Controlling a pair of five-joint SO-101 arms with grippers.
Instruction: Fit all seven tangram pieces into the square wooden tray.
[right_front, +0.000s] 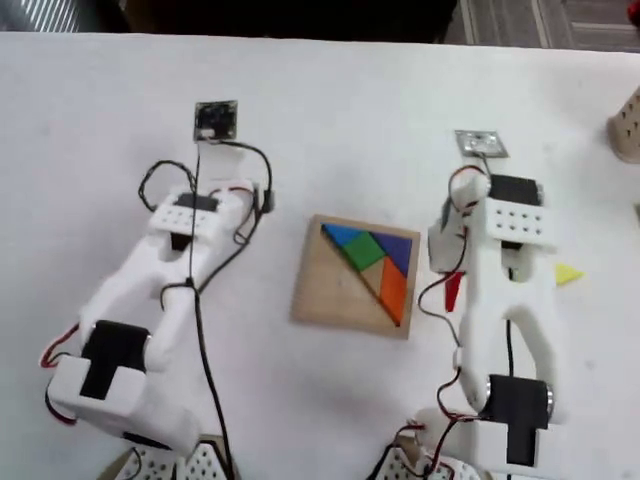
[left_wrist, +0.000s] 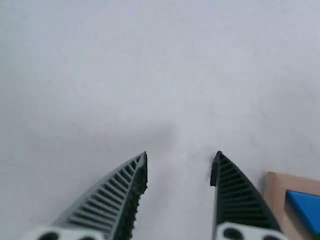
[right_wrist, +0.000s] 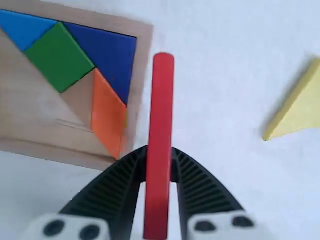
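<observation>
Your right gripper (right_wrist: 159, 151) is clamping the red piece (right_wrist: 162, 100) edge-on, holding it just beside the tray (right_wrist: 144, 60), outside its rim. 5 pieces (right_wrist: 60, 56) are sitting inside the tray. The yellow triangle (right_wrist: 297, 107) is lying on the table (right_wrist: 225, 45), on the gripper's other side, apart from it. Your left gripper (left_wrist: 180, 167) is hanging open over the table, near a tray corner
</observation>
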